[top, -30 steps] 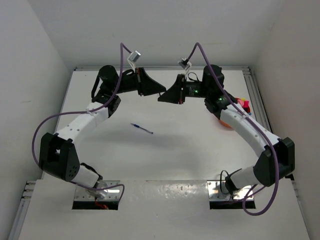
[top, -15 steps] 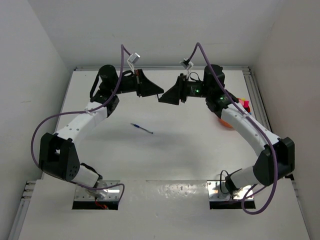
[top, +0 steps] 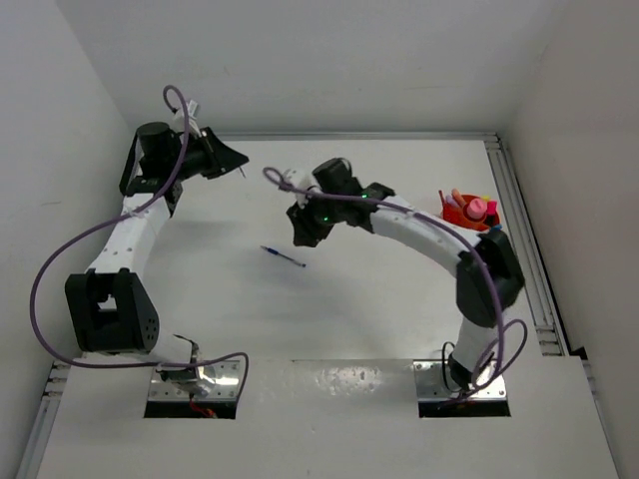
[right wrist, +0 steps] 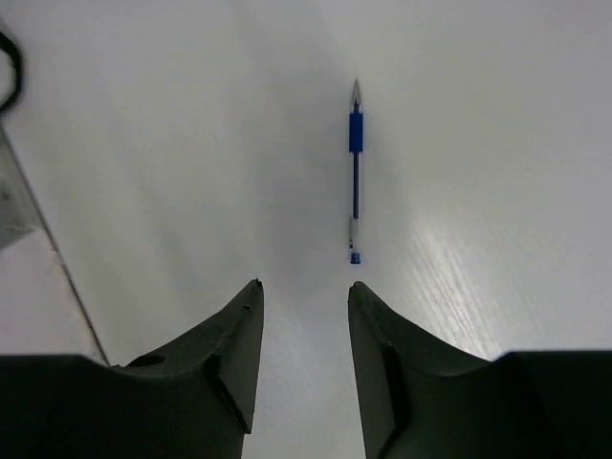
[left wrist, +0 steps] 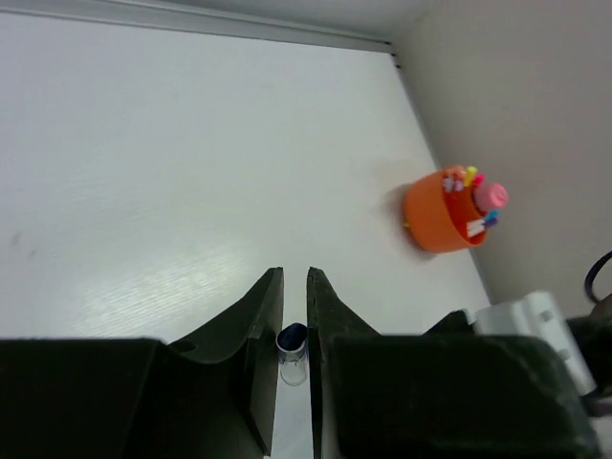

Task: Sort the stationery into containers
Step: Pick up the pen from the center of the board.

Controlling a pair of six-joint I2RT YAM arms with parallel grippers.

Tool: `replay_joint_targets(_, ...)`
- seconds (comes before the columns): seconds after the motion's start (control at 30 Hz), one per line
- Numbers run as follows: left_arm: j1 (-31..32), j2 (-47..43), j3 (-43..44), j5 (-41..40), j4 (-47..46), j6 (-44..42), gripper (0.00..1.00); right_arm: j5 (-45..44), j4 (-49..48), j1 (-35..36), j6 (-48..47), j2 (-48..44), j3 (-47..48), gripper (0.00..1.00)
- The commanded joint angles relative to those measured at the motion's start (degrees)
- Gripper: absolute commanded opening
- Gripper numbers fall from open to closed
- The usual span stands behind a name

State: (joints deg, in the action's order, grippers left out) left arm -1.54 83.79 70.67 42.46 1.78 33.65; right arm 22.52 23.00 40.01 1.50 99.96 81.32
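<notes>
parting from earlier rear-table meeting: left claw (left wrist: 295, 277) pinched on clear-barrelled pen (left wrist: 292, 340), right claw (right wrist: 305, 287) part-open over blue pen (right wrist: 355, 177).

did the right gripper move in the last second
Yes: the right gripper swung left and nearer, ending just beyond the blue pen, which stayed put.

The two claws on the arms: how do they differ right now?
The left gripper is nearly shut, pinching a small blue-ended item; the right gripper stands open and empty. The left gripper faces the orange bowl; the right gripper faces the blue pen lying on the table. Both are dark and two-fingered.
</notes>
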Motion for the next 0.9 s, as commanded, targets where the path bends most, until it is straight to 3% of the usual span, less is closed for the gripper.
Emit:
replay_joint_targets(0.0,-2.15,-1.08,3.15,-4.05,7.34,-6.74,0.0,-9.68,3.98,3.22,-5.8,7.32,5.15,0.4)
replay_joint_targets(0.3,-4.17,0.24,3.16,-7.55,19.22,-16.51,0.0,-14.88,1.35,6.57,-7.65,20.26,9.21,0.36)
replay_joint_targets(0.53,-6.81,1.19,-7.56,1.39,9.21,-7.9,0.0,-14.7,-1.91,6.84,-8.44,23.08,8.24,0.41)
replay_joint_targets(0.87,-7.6,2.96,-7.31,1.49,8.85,-7.19,0.0,-16.9,-4.02,8.42,-11.6,26.6,8.24,0.35)
